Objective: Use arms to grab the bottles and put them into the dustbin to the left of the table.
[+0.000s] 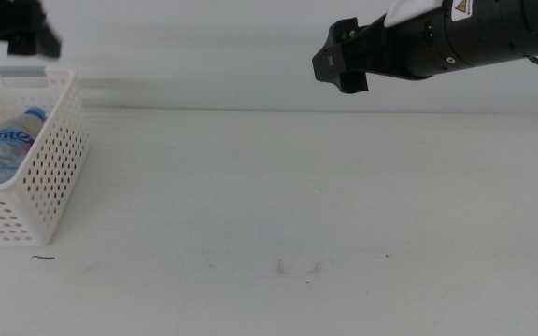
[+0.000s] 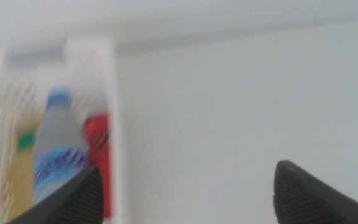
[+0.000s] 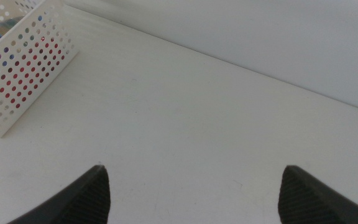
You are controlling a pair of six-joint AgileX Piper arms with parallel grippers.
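All three bottles lie in the basket [image 2: 112,93]: water bottle [image 2: 56,149], red can [image 2: 98,155], yellow bottle [image 2: 17,174]. My left gripper [image 2: 185,193] hangs spread and empty above; right gripper [image 1: 342,58] spread, high. Best lift clear without clipping the rim.

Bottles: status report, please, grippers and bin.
Left gripper open above the dustbin. Right gripper open, empty, high over the table. Water bottle, yellow bottle and red can in the dustbin. Nothing in the way.

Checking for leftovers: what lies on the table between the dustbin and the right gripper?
Nothing: in the middle view only bare table with small scuff marks separates the dustbin from the raised right gripper.
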